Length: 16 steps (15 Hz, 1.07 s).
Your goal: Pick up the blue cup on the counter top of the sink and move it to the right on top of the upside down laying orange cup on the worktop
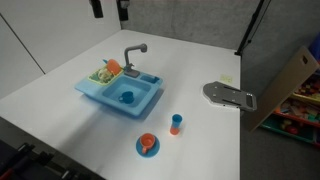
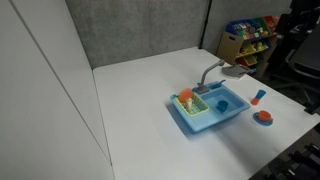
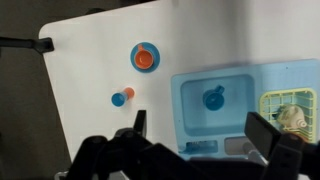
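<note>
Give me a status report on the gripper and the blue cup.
Gripper open, empty, high over the sink. Blue cup against the orange cup on the worktop, seemingly stacked. Nothing blocking them.

No text, label, brand or number is readable in any of the views, tbh. The colourful stuff on the shelf (image 2: 248, 35) at the back may have print on it, but it's too small and blurry to make out.
</note>
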Available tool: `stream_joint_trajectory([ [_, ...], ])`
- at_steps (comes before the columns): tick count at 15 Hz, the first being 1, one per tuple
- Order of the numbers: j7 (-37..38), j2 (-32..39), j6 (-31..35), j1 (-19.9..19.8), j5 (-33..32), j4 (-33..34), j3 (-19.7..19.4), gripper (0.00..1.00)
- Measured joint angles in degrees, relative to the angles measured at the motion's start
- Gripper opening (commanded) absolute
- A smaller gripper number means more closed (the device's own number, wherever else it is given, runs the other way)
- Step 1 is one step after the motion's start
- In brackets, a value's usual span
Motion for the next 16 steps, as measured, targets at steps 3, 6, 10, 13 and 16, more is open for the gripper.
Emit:
stream_joint_trajectory([
  [3, -5.00, -1.48, -2.08, 0.50, 2.53, 0.00, 0.69, 1.00],
  [6, -9.51, -2.41, -3.71, 1.14, 4.12, -0.02, 1.03, 1.00],
  [10, -14.32, -3.42, -3.83, 1.47, 5.51, -0.10, 1.25, 1.00],
  [13, -14.55, -4.35, -3.76, 1.62, 5.51, -0.20, 1.53, 1.00],
  [16, -13.86, -5.35, -3.58, 1.62, 5.51, -0.32, 1.67, 1.00],
])
